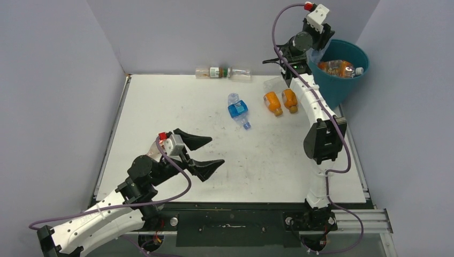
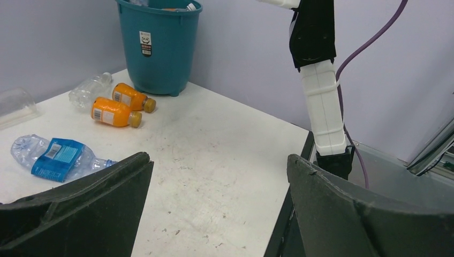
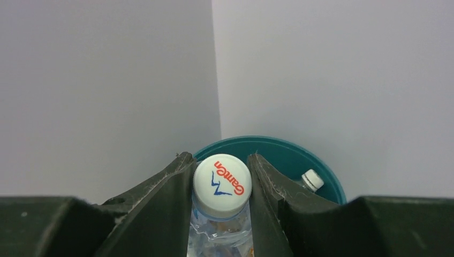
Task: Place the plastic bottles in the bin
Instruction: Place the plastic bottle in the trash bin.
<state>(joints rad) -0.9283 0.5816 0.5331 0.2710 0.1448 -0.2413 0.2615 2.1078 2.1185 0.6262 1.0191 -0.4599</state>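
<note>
- Bin point(image 1: 342, 80): teal, at the far right corner on the table point(image 1: 160, 134). It already holds at least one orange-labelled bottle point(image 1: 334, 68), and its white cap shows inside.
- Right gripper point(image 3: 221, 166): narrowed on the neck of a clear bottle point(image 3: 222, 179) with a white printed cap, held above the bin's mouth. By the look of it, release is not yet made.
- Left gripper point(image 1: 216, 151): jaws wide and empty, hovering over the near left of the table.
- Still on the table:
  - blue-labelled bottle point(image 1: 237, 110), centre;
  - two orange bottles point(image 1: 273, 103) side by side to its right, near the bin;
  - two clear bottles point(image 1: 214, 72) end to end at the far edge.
- Progress, as judged: well short of done, with at least five pieces left.
- View notes:
  - Only the right wrist view shows the grip and cap, which the wrist hides from above.
  - The left wrist view alone shows the bin's white label point(image 2: 145, 43); it also shows a crumpled clear bottle point(image 2: 91, 90) beside the orange pair.
</note>
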